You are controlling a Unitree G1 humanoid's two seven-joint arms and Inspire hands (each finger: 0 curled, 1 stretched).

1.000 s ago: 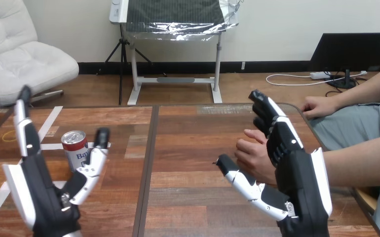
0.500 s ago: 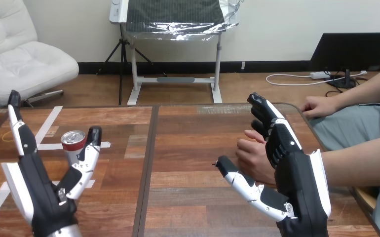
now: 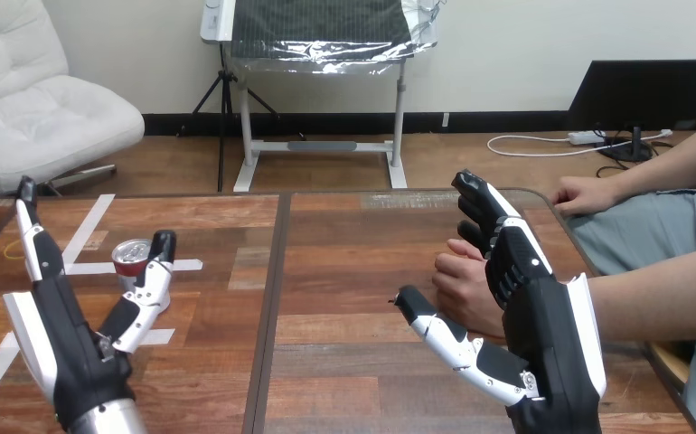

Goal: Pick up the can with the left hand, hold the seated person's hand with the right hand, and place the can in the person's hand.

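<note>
A red and white can point(image 3: 133, 262) with a silver top stands upright on the left part of the wooden table point(image 3: 344, 262). My left hand point(image 3: 69, 348) is open just in front of it, thumb up against the can's right side and straight fingers rising at its left. The person's hand point(image 3: 462, 285) rests over the table right of centre, fingers loosely curled. My right hand point(image 3: 534, 334) is open beside it, fingers extended along its far side and thumb pointing left below it. No finger curls round the person's hand.
White tape strips point(image 3: 91, 267) lie on the table around the can. The person's other hand point(image 3: 584, 194) rests at the far right edge. A dark seam point(image 3: 268, 298) runs down the tabletop between the can and the person's hand.
My left hand has sunk lower and moved forward away from me, its thumb now covering more of the can. The right hand and the person's hand have barely moved.
</note>
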